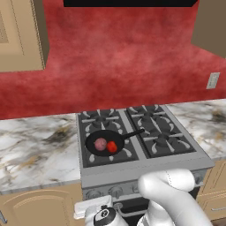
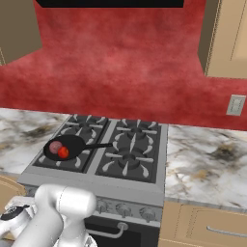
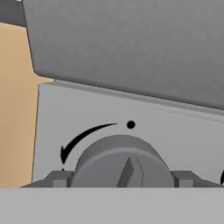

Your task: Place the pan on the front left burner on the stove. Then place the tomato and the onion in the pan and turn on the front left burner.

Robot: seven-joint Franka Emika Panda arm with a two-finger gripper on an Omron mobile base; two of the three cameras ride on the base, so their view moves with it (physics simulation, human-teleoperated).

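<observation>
The grey steel stove (image 1: 145,165) stands between marble counters (image 1: 35,150), under a red wall (image 1: 123,66). The black pan (image 1: 104,142) sits on the front left burner (image 1: 126,153), its thin handle pointing right. Inside it lie the dull pink onion (image 1: 100,143) and the glossy red tomato (image 1: 112,146), touching. The gripper (image 3: 122,178) has its fingers on both sides of a round grey knob (image 3: 120,159); I cannot tell if they press it.
</observation>
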